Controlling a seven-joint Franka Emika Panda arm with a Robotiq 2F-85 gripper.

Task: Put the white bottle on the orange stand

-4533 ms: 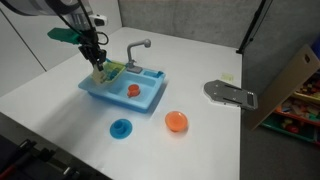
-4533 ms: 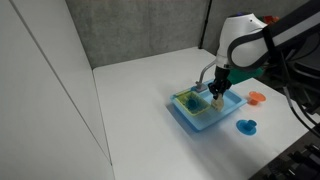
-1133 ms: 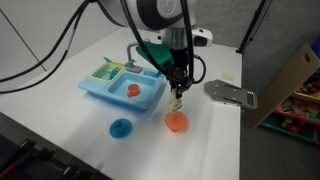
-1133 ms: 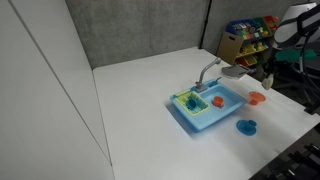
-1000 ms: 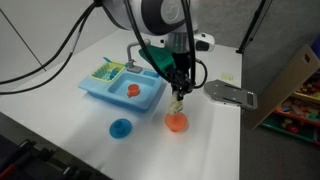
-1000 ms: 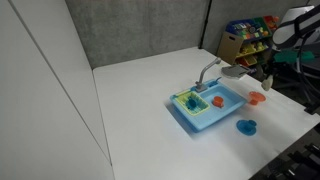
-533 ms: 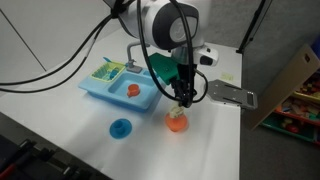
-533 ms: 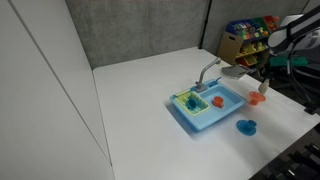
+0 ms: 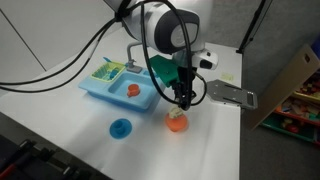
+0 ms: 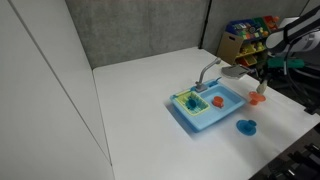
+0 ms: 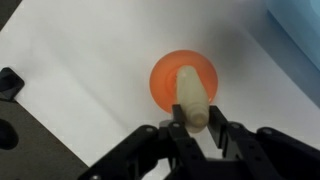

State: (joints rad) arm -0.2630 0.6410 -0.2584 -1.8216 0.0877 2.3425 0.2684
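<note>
**Bottle held over orange stand**

The white bottle [image 11: 192,98] is clamped between the two fingers [image 11: 180,138] of the gripper [image 11: 196,125], pointing away from the palm. Directly beneath it sits the round orange stand [image 11: 165,85]. In the wrist view the bottle's far end overlaps the stand's middle, though contact cannot be told. In an exterior view, a blue sink [image 9: 125,92] lies just beside the gripper, and a blue disc [image 9: 121,128] lies nearby on the white table [image 9: 60,110].

Bright, even light — soft shadows, wrist view slightly blurred
</note>
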